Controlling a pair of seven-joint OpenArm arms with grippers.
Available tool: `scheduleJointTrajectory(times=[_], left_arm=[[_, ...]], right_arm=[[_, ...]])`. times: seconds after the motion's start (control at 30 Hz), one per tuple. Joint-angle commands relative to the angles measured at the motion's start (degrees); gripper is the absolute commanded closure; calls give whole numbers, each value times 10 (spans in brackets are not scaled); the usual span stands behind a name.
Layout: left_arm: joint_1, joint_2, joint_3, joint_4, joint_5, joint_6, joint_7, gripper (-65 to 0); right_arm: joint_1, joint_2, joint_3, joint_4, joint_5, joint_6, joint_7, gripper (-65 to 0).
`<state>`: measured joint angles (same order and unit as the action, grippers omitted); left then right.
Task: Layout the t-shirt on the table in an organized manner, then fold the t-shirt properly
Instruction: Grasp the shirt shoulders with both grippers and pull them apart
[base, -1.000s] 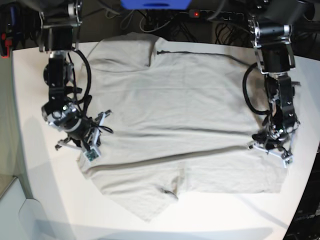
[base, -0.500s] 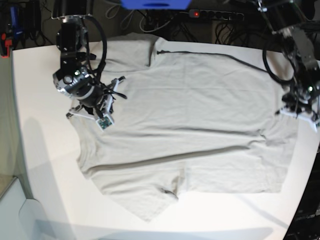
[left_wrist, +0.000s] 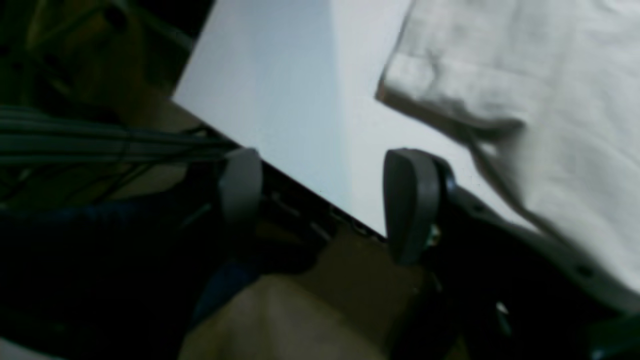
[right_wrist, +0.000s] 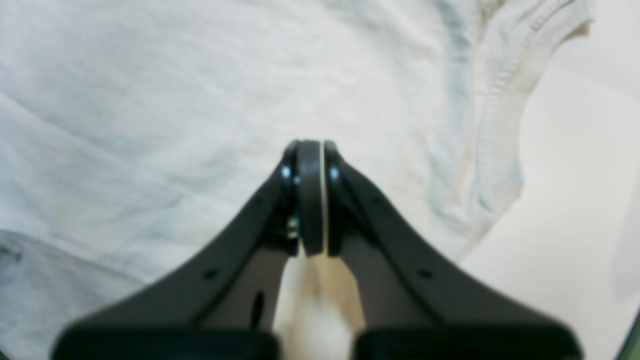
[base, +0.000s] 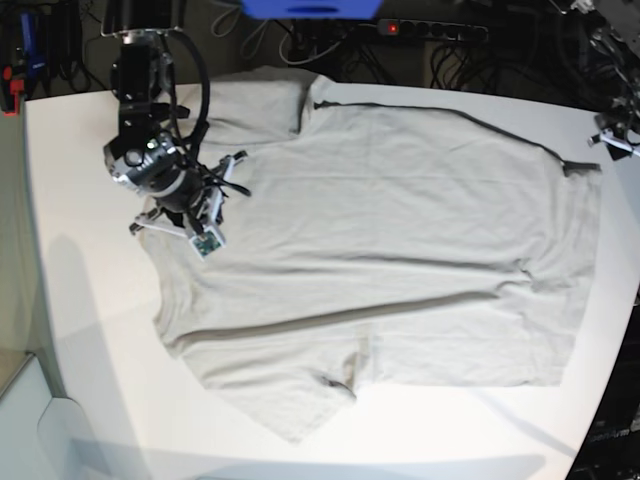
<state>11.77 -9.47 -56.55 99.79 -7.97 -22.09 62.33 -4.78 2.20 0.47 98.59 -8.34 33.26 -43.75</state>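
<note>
The light grey-beige t-shirt (base: 380, 250) lies spread flat on the white table (base: 90, 330), with a folded-over flap along its near edge. At the shirt's left edge my right gripper (base: 170, 222) hovers above the cloth. In the right wrist view that gripper (right_wrist: 310, 200) is shut above the t-shirt (right_wrist: 150, 100), near a ribbed hem. I cannot tell whether cloth is pinched. My left gripper (base: 612, 140) is at the far right corner. It (left_wrist: 325, 195) stands open and empty over the table's edge, beside a corner of the t-shirt (left_wrist: 550, 100).
A power strip (base: 420, 28) with a red light, cables and a blue object (base: 310, 8) sit behind the table. Past the table's edge (left_wrist: 300, 180) in the left wrist view lie dark cables and boxes.
My left gripper moved away from the shirt's right side, opened and rose to the far right corner. My right gripper moved back along the left edge, then held still.
</note>
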Motion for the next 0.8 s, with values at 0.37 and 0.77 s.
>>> scheduleJointTrajectory(times=[0.37, 0.77], left_arm=[[-80, 11, -77, -89, -32, -36, -50, -379], [-110, 17, -115, -176, -142, -34, -89, -376]], right_arm=[[7, -1, 0, 8, 6, 7, 6, 0], [-1, -1, -2, 8, 6, 7, 6, 0]])
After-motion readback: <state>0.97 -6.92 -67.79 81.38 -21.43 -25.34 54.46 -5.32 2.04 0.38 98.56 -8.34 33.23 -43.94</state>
